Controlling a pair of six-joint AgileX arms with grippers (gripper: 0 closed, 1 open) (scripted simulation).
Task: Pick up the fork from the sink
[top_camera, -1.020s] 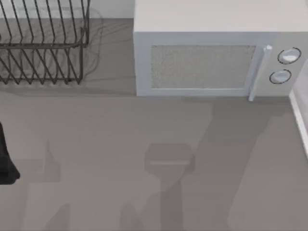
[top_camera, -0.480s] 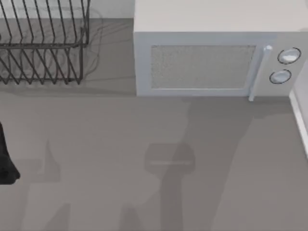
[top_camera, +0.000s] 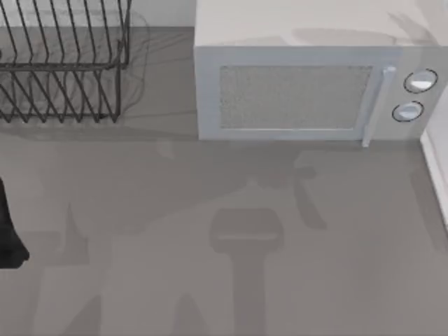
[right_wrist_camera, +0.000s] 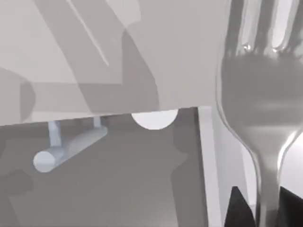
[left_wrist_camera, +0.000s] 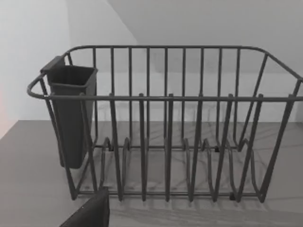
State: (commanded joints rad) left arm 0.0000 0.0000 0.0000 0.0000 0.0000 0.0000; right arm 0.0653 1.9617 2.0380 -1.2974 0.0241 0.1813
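Note:
The fork hangs close to the camera in the right wrist view, silvery, with its tines pointing away. Its thin handle runs down between the two black fingertips of my right gripper, which is shut on it high above the microwave. A fork-shaped shadow lies on the counter in front of the microwave in the top view. My left arm is parked at the left edge of the table. I cannot tell whether the white rim at the right belongs to the sink.
A dark wire dish rack with a utensil cup stands at the back left. The grey microwave fills the back right, with its handle and two knobs facing the front.
The shadows on the counter have shifted and a fork-shaped shadow now lies in front of the microwave, with another shadow on its top. The left arm has not moved.

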